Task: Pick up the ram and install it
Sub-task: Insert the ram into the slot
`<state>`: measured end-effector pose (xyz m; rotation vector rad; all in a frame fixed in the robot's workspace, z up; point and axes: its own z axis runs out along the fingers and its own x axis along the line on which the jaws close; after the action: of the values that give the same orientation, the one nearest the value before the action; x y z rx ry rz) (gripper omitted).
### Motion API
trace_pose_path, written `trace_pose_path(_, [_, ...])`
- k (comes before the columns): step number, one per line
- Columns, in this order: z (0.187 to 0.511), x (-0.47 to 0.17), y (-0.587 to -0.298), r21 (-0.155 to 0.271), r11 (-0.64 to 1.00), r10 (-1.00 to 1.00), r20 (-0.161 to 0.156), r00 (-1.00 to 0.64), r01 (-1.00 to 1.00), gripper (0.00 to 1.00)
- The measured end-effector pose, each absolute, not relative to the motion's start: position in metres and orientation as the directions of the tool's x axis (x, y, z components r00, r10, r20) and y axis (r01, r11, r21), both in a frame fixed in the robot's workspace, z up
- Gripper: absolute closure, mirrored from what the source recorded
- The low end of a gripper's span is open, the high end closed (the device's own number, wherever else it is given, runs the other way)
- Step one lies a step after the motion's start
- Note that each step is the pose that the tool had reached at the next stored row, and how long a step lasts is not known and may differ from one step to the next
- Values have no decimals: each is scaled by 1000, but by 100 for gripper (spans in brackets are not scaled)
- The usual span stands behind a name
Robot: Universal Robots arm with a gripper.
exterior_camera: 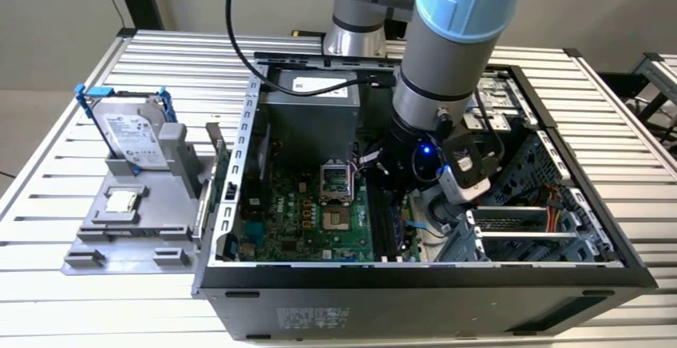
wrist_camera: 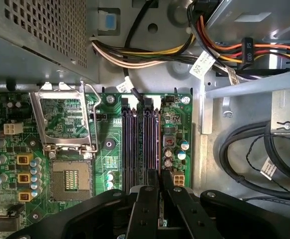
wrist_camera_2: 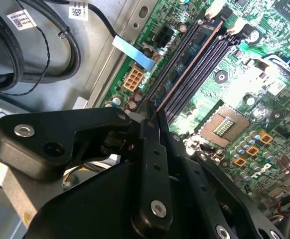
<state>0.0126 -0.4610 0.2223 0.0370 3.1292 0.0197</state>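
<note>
We see the gripper (wrist_camera: 158, 191) low in the first wrist view, its fingers (wrist_camera_2: 152, 149) narrow and closed on the ram (wrist_camera_2: 185, 69). The ram stands on its edge in the black memory slots (wrist_camera: 141, 142), reaching from between the fingers toward both ends of the slots.

— Where's the ram?
— The thin, long circuit-board stick (wrist_camera_2: 185, 73) stands on edge along the black motherboard slot (wrist_camera_2: 201, 69) nearest the board's edge, its middle pinched in the gripper (wrist_camera_2: 152, 112).
</note>
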Motion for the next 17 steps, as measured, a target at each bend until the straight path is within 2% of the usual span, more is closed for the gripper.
trace_pose_path(17, [212,12,-461,12,1000,24,-9,-1000,24,100])
